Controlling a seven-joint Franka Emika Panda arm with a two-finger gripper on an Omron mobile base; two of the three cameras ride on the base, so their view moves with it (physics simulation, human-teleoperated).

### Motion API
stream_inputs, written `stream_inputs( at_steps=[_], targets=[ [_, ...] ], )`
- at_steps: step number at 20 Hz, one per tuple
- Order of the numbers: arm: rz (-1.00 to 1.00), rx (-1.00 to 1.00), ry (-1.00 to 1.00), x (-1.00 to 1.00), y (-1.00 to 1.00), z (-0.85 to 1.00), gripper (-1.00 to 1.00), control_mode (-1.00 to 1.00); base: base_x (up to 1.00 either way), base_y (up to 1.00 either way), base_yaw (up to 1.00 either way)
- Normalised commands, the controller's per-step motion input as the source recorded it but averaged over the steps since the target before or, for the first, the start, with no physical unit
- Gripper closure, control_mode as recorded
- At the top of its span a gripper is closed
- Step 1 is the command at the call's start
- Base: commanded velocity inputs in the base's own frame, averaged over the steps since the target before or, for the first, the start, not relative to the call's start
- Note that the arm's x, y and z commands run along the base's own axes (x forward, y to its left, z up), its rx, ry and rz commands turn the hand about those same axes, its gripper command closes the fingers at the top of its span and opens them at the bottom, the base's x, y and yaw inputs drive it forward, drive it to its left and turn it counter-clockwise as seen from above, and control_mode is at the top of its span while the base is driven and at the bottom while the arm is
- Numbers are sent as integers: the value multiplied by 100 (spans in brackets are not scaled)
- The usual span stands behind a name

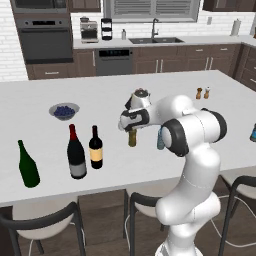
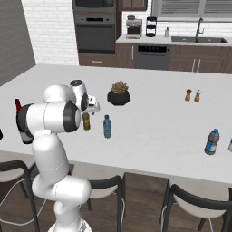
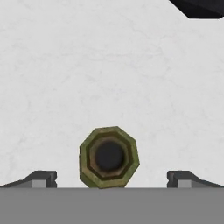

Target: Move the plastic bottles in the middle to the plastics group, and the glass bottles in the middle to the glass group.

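- Hanging directly over the olive-brown bottle, the gripper looks straight down the bottle's neck; in the hand view the mouth appears as a dark ring between the two finger tips, one tip well off to each side.
- Long axis of the olive-brown bottle: upright on the white counter, so it runs in line with the hand's approach; a straight descent would likely bring the fingers to either side of the neck.
- State of the hand: jaws spread wide apart, holding nothing; no finger touches the glass.
- Position on the counter: the olive-brown bottle stands in the middle, with the blue plastic bottle just beside it on the robot's right.
- Black wine bottle with tan-yellow label: stands to the left, close to the red-topped bottle, with the green bottle farther left; judged from this, it may already sit with the glass group.
- Destination for plastics: a second blue bottle far to the right, well apart from the hand.
- Judgement: the coming step is a lowering and closing on the olive-brown bottle, then a carry leftward to the glass group.
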Motion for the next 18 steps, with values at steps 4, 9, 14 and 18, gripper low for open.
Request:
stream_inputs(
  at_steps=[4,9,14,18],
  targets=[
    [0,0,0,2,0,-6,-100,-100,0,0,0],
    [0,0,-2,0,0,-12,-100,-100,0,0,0],
    [0,0,-12,0,0,-22,-100,-100,0,0,0],
    [0,0,-10,3,0,-4,-100,-100,0,0,0]
  ],
)
